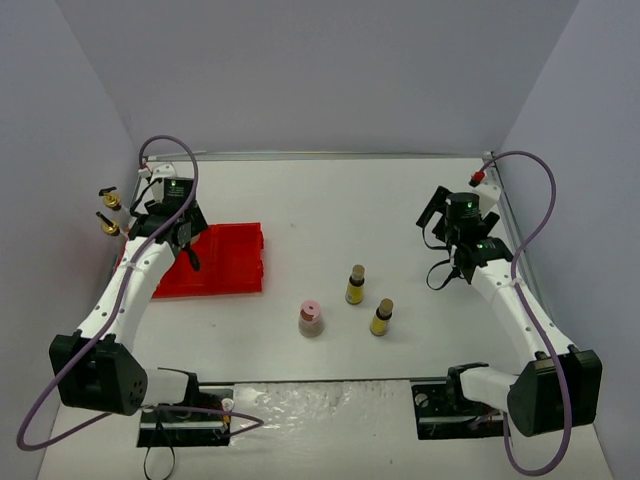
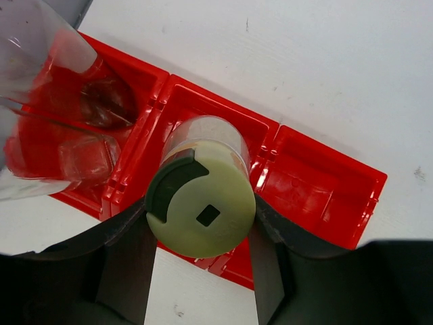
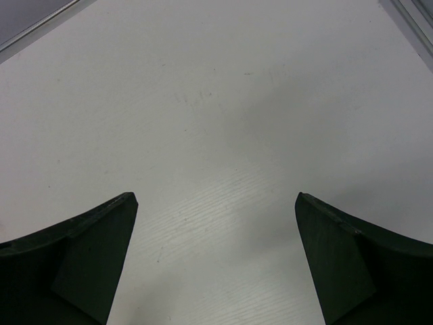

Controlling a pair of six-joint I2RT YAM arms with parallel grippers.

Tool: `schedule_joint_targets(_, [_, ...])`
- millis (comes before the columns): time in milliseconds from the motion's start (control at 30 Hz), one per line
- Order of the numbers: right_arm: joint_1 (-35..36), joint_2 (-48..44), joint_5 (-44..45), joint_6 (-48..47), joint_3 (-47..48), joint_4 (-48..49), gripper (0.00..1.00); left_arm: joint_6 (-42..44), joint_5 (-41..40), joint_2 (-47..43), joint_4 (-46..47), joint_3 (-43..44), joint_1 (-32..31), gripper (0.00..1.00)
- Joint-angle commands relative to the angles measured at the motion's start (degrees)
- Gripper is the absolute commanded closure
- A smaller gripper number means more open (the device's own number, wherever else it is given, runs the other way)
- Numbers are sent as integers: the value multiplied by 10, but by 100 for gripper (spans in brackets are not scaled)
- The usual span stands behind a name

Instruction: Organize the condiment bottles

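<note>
Placing step: the left gripper (image 2: pixel 201 233) is clamped on the squat beige bottle (image 2: pixel 203 193) over the middle pocket of the red tray (image 2: pixel 325 183), with two glass bottles (image 2: pixel 81 128) at one end. The next move is probably straight down, then release. The right gripper (image 3: pixel 216 203) has its fingers apart and holds nothing, while the pink-capped bottle (image 1: pixel 311 318) and two tiny yellow bottles (image 1: pixel 355 285) wait on the table (image 1: pixel 330 220). No readable labels.

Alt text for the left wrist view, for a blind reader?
The left gripper grips a squat bottle, pale cap toward the camera, above the middle compartment of a red tray. In the compartment at upper left stand clear glass bottles.
</note>
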Motion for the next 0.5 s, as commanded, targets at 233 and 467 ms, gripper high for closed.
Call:
schedule_joint_targets(233, [2,-17,4,-5,-2,27,0,-6,49,52,111,-41,39,100])
schedule_joint_targets(467, [2,-21,1,-5,-2,27,0,-12,44,86,152,-60,43,100])
